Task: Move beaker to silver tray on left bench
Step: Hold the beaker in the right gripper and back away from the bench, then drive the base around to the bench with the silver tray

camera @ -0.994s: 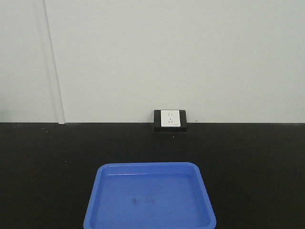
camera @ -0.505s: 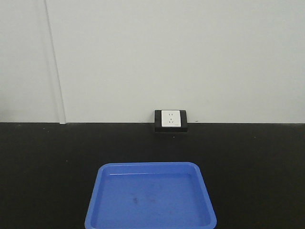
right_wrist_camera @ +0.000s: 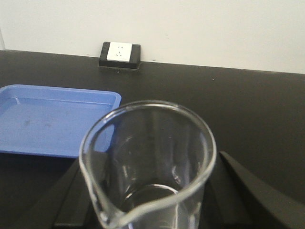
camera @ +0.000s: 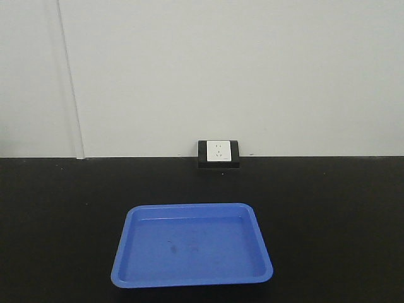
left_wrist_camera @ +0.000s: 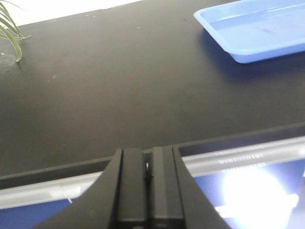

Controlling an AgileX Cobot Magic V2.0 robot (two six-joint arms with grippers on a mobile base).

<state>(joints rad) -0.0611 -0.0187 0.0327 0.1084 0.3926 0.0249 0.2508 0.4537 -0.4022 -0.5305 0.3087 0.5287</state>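
Left gripper (left_wrist_camera: 145, 188): fingers pressed together, empty. Right gripper (right_wrist_camera: 150, 191) is clamped on the beaker (right_wrist_camera: 145, 138), which is held upright above the table, with the wall socket (right_wrist_camera: 119, 52) beyond. We see no silver tray; we would carry level, turning slowly.

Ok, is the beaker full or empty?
Empty: in the right wrist view the beaker shows a bare glass base through its open mouth, with no liquid line.

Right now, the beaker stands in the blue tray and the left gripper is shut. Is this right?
One thing is wrong: the beaker is not in the blue tray; the right wrist view shows it held in the right gripper. The left gripper is shut, as you say.
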